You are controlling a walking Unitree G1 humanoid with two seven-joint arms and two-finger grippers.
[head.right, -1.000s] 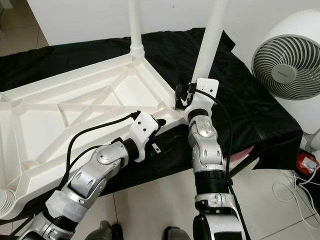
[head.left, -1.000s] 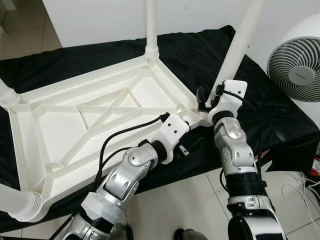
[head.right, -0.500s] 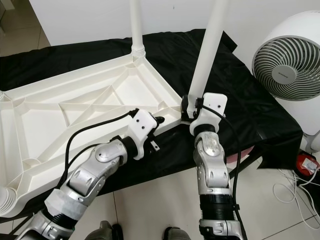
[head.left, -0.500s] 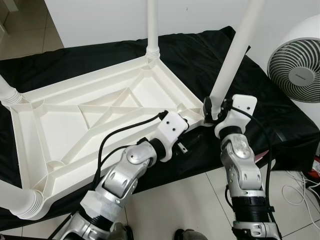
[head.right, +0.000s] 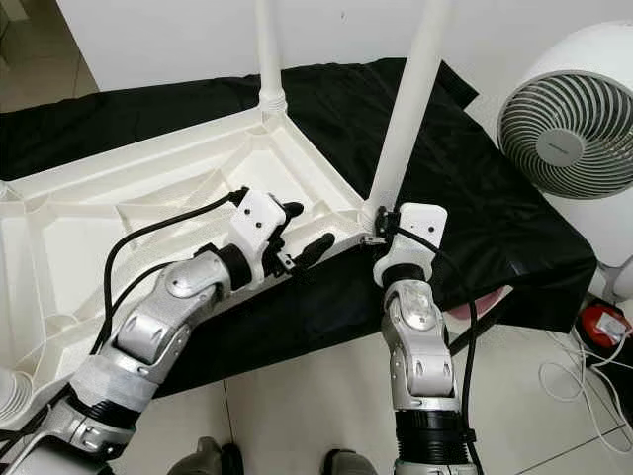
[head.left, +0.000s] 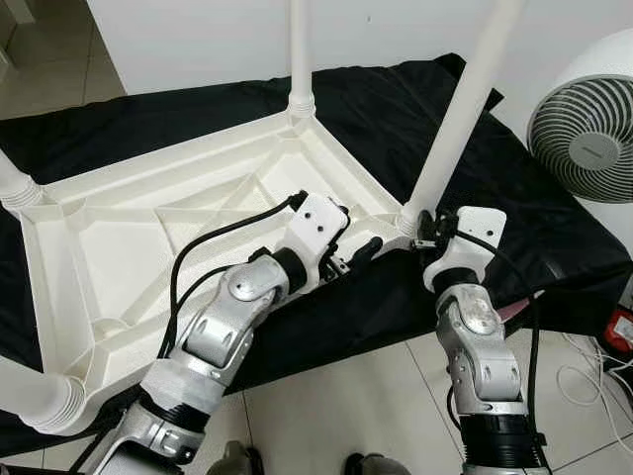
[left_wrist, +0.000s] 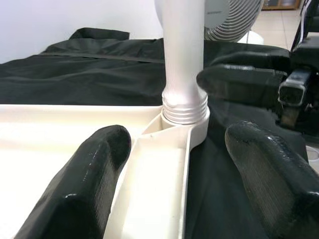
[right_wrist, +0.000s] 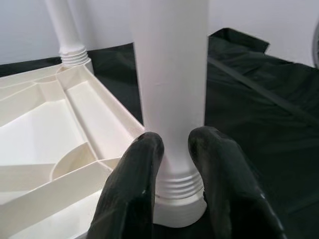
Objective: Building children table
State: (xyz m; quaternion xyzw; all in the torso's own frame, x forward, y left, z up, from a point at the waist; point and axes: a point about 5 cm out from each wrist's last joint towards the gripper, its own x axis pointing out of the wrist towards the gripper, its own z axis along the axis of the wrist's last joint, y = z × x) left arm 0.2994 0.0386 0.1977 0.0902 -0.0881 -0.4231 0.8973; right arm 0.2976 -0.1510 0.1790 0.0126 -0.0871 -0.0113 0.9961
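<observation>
Right gripper's fingertips just in front of the stiff, light-looking table leg low near its threaded collar, left gripper spread beside the overturned tabletop corner.

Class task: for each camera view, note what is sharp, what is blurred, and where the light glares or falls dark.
Left eye view: evenly lit and sharp; white tabletop bright against the black cloth. Left wrist view: left gripper fingers close and soft-edged, fan behind hazy. Right wrist view: leg pale with little surface detail; right gripper fingers dark with faint sheen.
</observation>
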